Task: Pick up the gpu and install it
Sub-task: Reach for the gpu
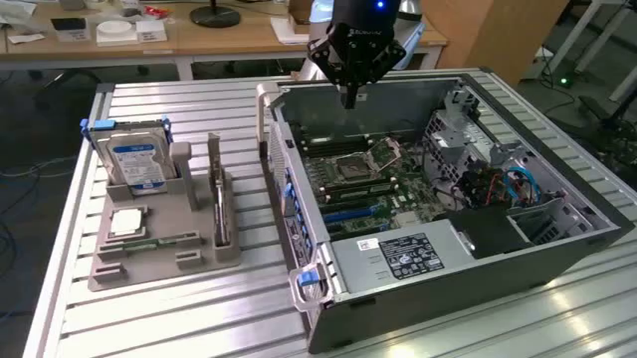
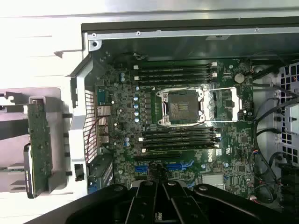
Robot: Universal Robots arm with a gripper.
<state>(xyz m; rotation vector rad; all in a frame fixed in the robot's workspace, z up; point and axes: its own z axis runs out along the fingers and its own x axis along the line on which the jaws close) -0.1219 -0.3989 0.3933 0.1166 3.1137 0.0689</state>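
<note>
In the exterior view I have the gripper (image 1: 350, 101) hanging over the far end of the open computer case (image 1: 478, 253), above the motherboard (image 1: 368, 179), with its jaws pinched together on nothing. The gpu (image 1: 219, 200) is not in the case. It stands on edge in the grey holder (image 1: 110, 276) on the table, off to the exterior view's left of the jaws and nearer the camera, just beside the case's side wall and apart from the hard drive (image 1: 136, 160). Its long axis runs far to near, roughly along that wall. In the wrist view the gripper's (image 2: 162, 193) closed fingers point down at the board's slot area. The gpu (image 2: 39, 144) shows as a narrow green strip beyond the case's perforated wall (image 2: 79, 116), lying lengthwise along it. By my reading the card sits sideways from the jaws, with the wall between them.
</note>
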